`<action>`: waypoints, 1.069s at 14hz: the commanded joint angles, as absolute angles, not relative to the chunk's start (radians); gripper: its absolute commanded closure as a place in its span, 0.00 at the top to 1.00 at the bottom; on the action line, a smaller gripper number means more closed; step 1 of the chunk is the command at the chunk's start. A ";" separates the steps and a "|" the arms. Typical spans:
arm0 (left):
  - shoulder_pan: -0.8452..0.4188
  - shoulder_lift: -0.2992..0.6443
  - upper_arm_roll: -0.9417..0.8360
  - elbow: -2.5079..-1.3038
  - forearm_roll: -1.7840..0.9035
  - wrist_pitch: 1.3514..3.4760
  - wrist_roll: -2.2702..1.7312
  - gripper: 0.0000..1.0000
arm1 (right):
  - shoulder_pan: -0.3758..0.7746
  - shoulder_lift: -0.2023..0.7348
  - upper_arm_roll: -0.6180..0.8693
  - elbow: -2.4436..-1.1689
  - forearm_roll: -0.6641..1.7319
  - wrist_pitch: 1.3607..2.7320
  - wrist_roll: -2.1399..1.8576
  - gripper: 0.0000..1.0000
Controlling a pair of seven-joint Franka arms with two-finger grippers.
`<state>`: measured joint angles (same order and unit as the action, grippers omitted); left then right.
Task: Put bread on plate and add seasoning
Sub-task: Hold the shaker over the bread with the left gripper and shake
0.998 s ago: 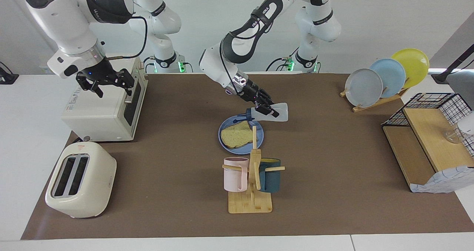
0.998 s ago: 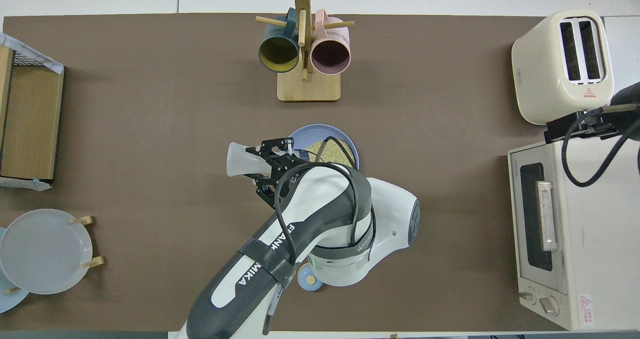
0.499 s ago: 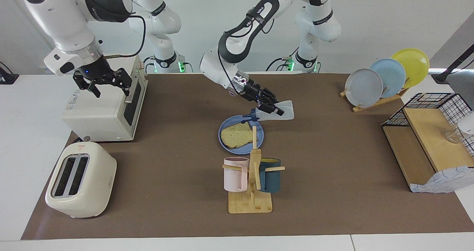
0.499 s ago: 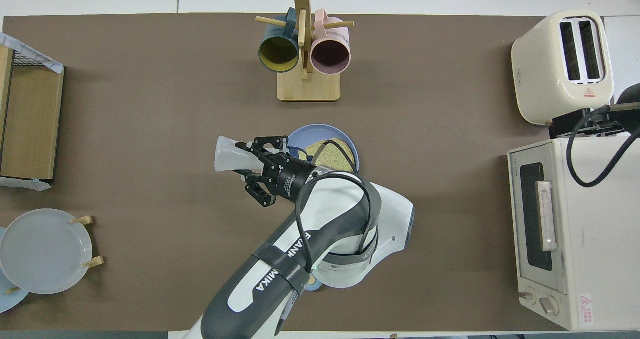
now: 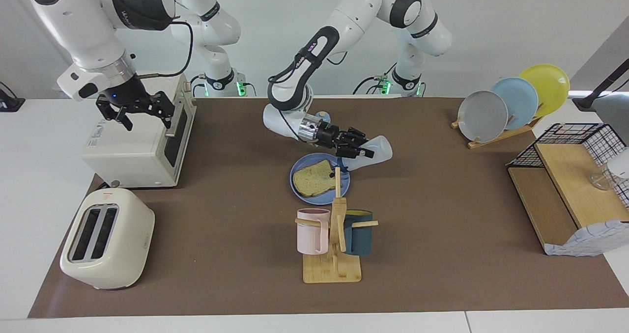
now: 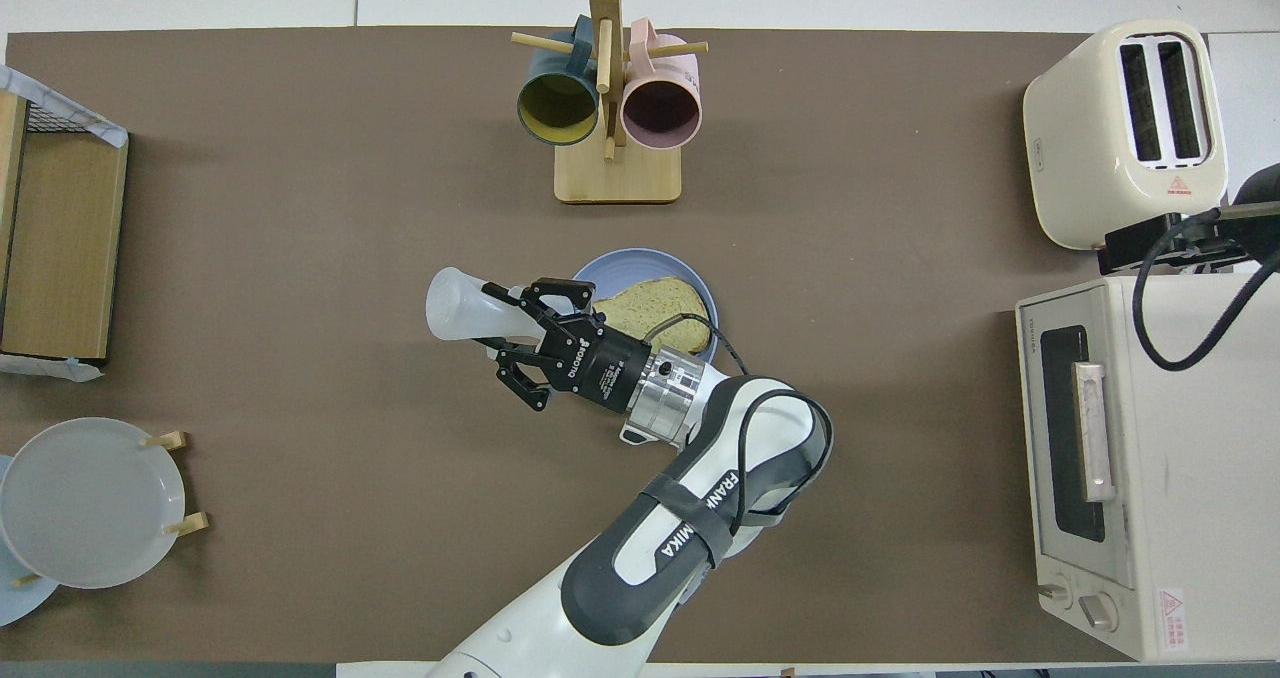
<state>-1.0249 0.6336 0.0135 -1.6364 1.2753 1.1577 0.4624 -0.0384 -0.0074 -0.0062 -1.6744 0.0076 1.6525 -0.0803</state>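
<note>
At the centre of the facing view, my left gripper [image 5: 362, 152] is clenched around the seasoning, a small translucent whitish plastic bottle [image 5: 377, 149] with a dark navy cap, held tilted with the cap end down at the edge of the round, flat medium-blue plate [image 5: 296, 170]. On that plate lies the bread, one square slice of pale tan toast [image 5: 311, 177] with a darker brown crust and a speckled, porous crumb. My right gripper [image 5: 139, 108] waits with its fingers spread at the upper left of that view, over the boxy white toaster oven [image 5: 128, 146]. Lower in the frame, just below the plate, a bamboo mug tree [image 5: 335, 235] carries a ribbed pink mug [image 5: 311, 230] and a dark teal mug [image 5: 358, 233]; its top peg stands in front of the plate's rim. At the lower left sits a glossy cream two-slot toaster [image 5: 105, 238]; at the upper right, a wooden rack holds grey, light-blue and yellow plates [image 5: 511, 103]. My worry is aim: the cap looks to hang over the plate's rim rather than the slice, so seasoning could fall on the plate or the matte brown mat [image 5: 221, 235]. The smooth, soft-walled plastic could also twist or slip in my grip if I shake hard, and a wide swing might catch the mug tree.
</note>
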 commanded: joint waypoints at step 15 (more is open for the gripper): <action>-1.056 0.660 0.029 -1.680 1.460 1.242 0.476 0.00 | -0.064 0.002 0.014 -1.638 0.015 1.651 -0.098 1.00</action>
<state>-1.0584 0.6660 0.0149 -1.6616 1.4185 1.2132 0.4659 -0.0576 -0.0036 0.0064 -1.6614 0.0081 1.6567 -0.0803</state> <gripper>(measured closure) 0.533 0.000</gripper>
